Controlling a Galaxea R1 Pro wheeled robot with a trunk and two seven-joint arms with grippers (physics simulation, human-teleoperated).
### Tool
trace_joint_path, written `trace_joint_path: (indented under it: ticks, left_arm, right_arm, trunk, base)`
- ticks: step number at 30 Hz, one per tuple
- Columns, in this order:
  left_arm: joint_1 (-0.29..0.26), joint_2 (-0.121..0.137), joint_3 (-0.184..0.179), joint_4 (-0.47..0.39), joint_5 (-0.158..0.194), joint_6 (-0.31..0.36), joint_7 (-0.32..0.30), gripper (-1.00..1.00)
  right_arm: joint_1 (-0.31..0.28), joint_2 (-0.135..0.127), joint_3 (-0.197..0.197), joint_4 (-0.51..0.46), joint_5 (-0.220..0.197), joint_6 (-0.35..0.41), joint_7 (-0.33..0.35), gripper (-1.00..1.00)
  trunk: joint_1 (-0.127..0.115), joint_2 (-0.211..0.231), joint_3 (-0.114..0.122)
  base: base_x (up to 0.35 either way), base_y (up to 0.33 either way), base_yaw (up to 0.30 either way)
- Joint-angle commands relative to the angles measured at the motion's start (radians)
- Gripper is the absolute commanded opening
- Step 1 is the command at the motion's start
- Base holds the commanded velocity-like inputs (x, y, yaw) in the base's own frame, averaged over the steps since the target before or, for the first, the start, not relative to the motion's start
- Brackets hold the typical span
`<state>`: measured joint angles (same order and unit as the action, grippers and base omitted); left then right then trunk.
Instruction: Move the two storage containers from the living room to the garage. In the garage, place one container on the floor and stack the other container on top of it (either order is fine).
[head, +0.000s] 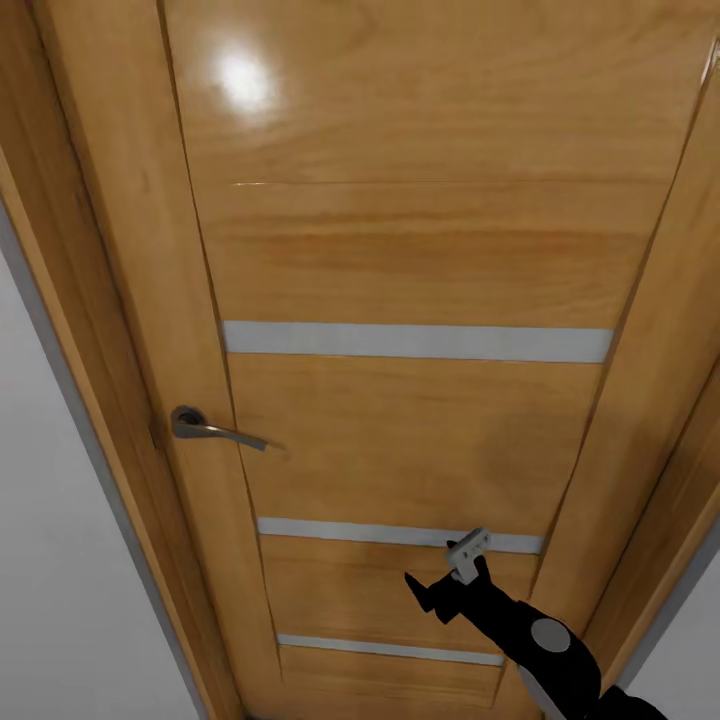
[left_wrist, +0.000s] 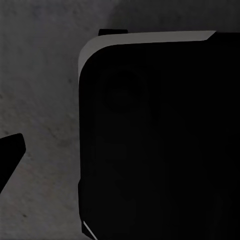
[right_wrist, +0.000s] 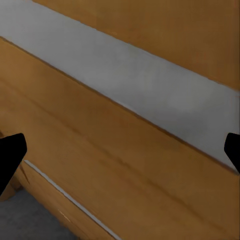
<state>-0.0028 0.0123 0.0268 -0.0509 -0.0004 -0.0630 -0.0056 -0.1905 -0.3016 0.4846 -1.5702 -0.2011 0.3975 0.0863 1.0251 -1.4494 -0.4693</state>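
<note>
Right claw (head: 447, 570), fingers spread apart and holding nothing, is reaching toward a wooden door (head: 400, 250); its lever handle (head: 215, 430) is lying up-left, nearer the left arm; left claw's state unclear

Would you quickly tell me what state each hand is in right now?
Left hand: cannot be told.
Right hand: open, empty, close to the wooden door.

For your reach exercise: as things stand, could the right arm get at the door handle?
Probably yes. The right gripper, jaws apart, is raised close to the wooden door, and nothing lies between it and the handle, which sits higher and across toward the door's left edge, so it would need a sideways stretch.
</note>
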Motion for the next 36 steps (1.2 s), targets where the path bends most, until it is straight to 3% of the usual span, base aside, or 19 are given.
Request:
trace_joint_path:
  ticks: [1, 7, 16, 25, 26, 27, 28, 31, 36]
  left_arm:
    - [0.0, 0.0, 0.002, 0.0, 0.0, -0.003, -0.001, 1.0]
    - [0.0, 0.0, 0.003, 0.0, -0.001, -0.002, -0.001, 1.0]
    - [0.0, 0.0, 0.003, 0.0, -0.001, -0.003, -0.001, 1.0]
    - [0.0, -0.002, 0.003, 0.0, -0.001, -0.003, -0.001, 1.0]
    - [0.0, -0.002, 0.003, 0.0, -0.001, -0.003, -0.001, 1.0]
    - [0.0, -0.003, 0.002, 0.0, -0.001, -0.003, -0.001, 1.0]
    - [0.0, -0.003, 0.002, 0.0, -0.001, -0.003, -0.001, 1.0]
    - [0.0, -0.003, 0.002, 0.0, -0.001, -0.003, -0.001, 1.0]
    - [0.0, -0.003, 0.002, 0.0, -0.001, -0.003, -0.001, 1.0]
  right_arm:
    - [-0.009, 0.003, -0.011, -0.002, 0.011, 0.0, -0.007, 1.0]
    - [-0.009, 0.038, -0.011, -0.002, 0.052, 0.008, -0.06, 1.0]
    - [-0.009, 0.089, -0.008, -0.002, 0.115, 0.04, -0.073, 1.0]
    - [-0.009, 0.136, -0.004, -0.002, 0.131, 0.036, -0.065, 1.0]
    - [-0.009, 0.149, -0.003, -0.002, 0.133, 0.038, -0.064, 1.0]
    - [-0.009, 0.201, 0.003, -0.002, 0.162, 0.042, -0.062, 1.0]
    - [-0.009, 0.211, 0.005, -0.002, 0.173, 0.042, -0.061, 1.0]
    - [-0.009, 0.273, 0.01, -0.001, 0.267, 0.046, -0.038, 1.0]
    - [-0.023, 0.313, 0.01, -0.002, 0.306, 0.066, 0.021, 1.0]
  trunk:
    - [0.0, -0.001, -0.001]
    - [0.0, -0.001, -0.001]
    - [0.0, -0.001, -0.001]
    - [0.0, -0.001, -0.001]
    - [0.0, -0.001, -0.001]
    - [0.0, -0.001, -0.001]
    - [0.0, -0.001, -0.001]
    - [0.0, -0.001, -0.001]
    - [0.0, -0.001, -0.001]
  base:
    - [0.0, 0.0, 0.0]
    - [0.0, 0.0, 0.0]
    - [0.0, 0.0, 0.0]
    - [0.0, 0.0, 0.0]
    - [0.0, 0.0, 0.0]
    - [0.0, 0.0, 0.0]
    - [0.0, 0.0, 0.0]
    - [0.0, 0.0, 0.0]
    - [0.0, 0.0, 0.0]
